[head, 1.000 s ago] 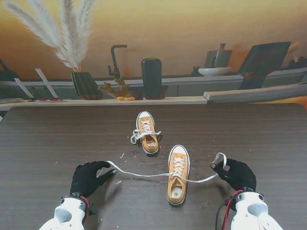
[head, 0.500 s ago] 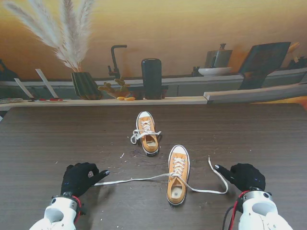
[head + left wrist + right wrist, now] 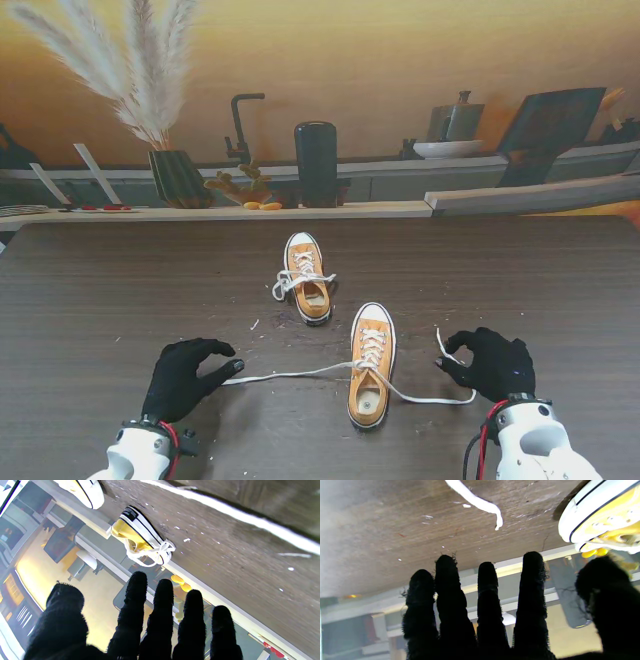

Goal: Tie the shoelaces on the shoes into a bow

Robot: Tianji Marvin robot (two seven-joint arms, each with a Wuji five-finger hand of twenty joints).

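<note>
Stand view showed me two orange canvas sneakers on the dark wood table [image 3: 90, 290]; I could read no brand or writing on them. The nearer sneaker [image 3: 371, 365] lay lengthwise, toe away from me, its white lace [image 3: 300, 373] trailing flat to both sides. The farther sneaker [image 3: 306, 277] was already bowed. My left hand [image 3: 185, 377] and right hand [image 3: 490, 364] hovered with fingers apart, gripping nothing.

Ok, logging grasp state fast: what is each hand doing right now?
Left hand: open, fingers apart, holding nothing; lace lies at its fingertips.
Right hand: open, no lace held.
</note>
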